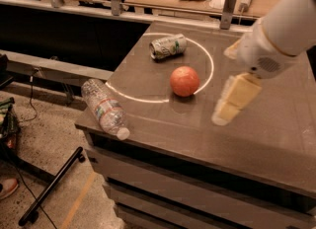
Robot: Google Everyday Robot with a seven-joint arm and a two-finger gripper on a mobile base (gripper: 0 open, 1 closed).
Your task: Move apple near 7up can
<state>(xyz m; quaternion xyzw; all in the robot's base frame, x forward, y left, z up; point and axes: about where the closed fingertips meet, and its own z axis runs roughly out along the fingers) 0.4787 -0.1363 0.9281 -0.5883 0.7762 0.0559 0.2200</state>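
The reddish-orange apple (pixel 184 80) rests on the dark table (pixel 256 139), on the white circle line. The green and silver 7up can (pixel 168 46) lies on its side behind and left of the apple, about an apple's width away. My gripper (pixel 225 86) hangs over the table just right of the apple, a short gap from it, higher than it. It is open and empty, with one yellowish finger (pixel 236 97) pointing down-left and the other showing above it (pixel 232 50).
A clear plastic bottle (pixel 103 107) with a white cap lies on the table's front left corner, partly over the edge. Railing posts (pixel 227 6) and a wooden bench with clutter stand behind the table. A black stand leg (pixel 49 188) lies on the floor at left.
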